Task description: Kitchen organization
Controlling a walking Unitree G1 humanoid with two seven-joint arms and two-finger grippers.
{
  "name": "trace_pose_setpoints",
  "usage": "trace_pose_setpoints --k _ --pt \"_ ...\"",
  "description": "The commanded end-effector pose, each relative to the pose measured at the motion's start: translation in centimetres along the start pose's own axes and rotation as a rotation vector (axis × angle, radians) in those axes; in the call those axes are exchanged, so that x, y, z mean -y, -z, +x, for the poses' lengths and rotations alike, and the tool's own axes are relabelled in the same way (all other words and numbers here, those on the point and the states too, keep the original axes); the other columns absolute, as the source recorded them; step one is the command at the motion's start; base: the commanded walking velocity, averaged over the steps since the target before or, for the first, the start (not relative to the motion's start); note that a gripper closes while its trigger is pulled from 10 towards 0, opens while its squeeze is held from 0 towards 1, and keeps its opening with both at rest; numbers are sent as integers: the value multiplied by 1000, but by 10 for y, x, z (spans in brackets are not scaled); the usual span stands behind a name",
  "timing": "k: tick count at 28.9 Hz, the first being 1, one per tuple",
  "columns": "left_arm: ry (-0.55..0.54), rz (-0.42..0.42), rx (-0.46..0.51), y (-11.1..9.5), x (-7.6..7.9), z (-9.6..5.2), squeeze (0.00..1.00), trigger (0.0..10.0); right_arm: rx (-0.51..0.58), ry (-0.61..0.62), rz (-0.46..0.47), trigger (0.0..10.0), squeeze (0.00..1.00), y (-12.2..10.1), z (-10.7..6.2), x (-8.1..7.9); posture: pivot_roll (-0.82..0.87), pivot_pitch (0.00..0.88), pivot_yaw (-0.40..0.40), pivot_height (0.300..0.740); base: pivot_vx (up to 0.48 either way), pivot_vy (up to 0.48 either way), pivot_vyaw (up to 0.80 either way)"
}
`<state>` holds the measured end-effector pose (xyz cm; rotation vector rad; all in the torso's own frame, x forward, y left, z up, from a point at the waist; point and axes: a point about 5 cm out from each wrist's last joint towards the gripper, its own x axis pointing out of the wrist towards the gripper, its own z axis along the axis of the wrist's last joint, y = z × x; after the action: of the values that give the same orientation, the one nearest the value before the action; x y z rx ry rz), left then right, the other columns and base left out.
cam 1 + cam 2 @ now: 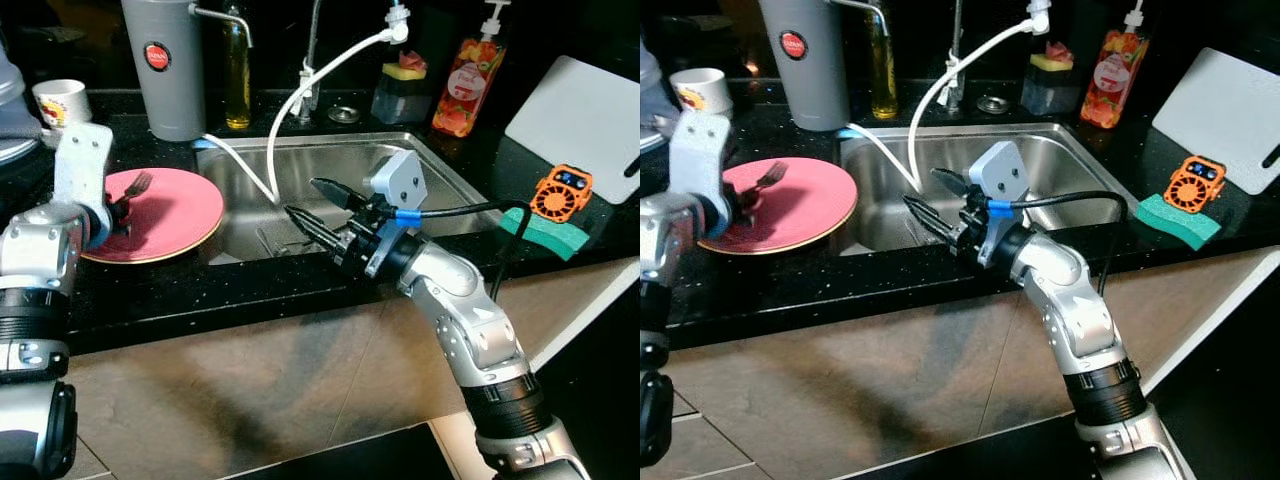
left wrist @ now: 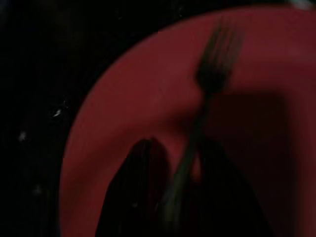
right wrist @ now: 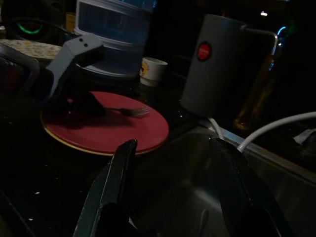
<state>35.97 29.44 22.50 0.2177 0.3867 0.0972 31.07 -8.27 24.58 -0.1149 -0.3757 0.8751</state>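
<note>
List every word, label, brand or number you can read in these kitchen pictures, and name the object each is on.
None reads clearly.
Grey canister: round red badge, lettering too small.
Soap bottle: fruit-pattern label, text blurred.
White cup: small mark, illegible.

counter (image 1: 150, 300): black, speckled | sink (image 1: 450, 180): steel, inset | floor (image 1: 250, 390): tan tiles | light: dim

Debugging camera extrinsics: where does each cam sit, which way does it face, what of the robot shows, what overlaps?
Left eye: head, down at sink and pink plate; both arms.
Right eye: stereo twin, same scene.
Left wrist: along left gripper, shut on fork over the plate.
Right wrist: along right gripper, open over the sink, facing plate, grey kettle and left arm.
Shared: all four see plate and fork.
</note>
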Motion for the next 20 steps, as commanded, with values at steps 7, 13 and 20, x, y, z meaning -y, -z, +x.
trace_pose_setpoints --k 7,13,20 --pt "-27 -48 -152 37 -10 5 0 0 -4 11 4 10000 0 0 -4 2 135 6 -42 740 0 0 0" --pt "12 -70 -121 30 -6 6 0 0 -1 16 3 10000 0 -1 -4 3 131 6 -42 740 0 0 0" --pt "48 -51 -3 0 3 3 0 0 5 23 3 10000 0 -2 -3 3 131 5 -40 740 0 0 0"
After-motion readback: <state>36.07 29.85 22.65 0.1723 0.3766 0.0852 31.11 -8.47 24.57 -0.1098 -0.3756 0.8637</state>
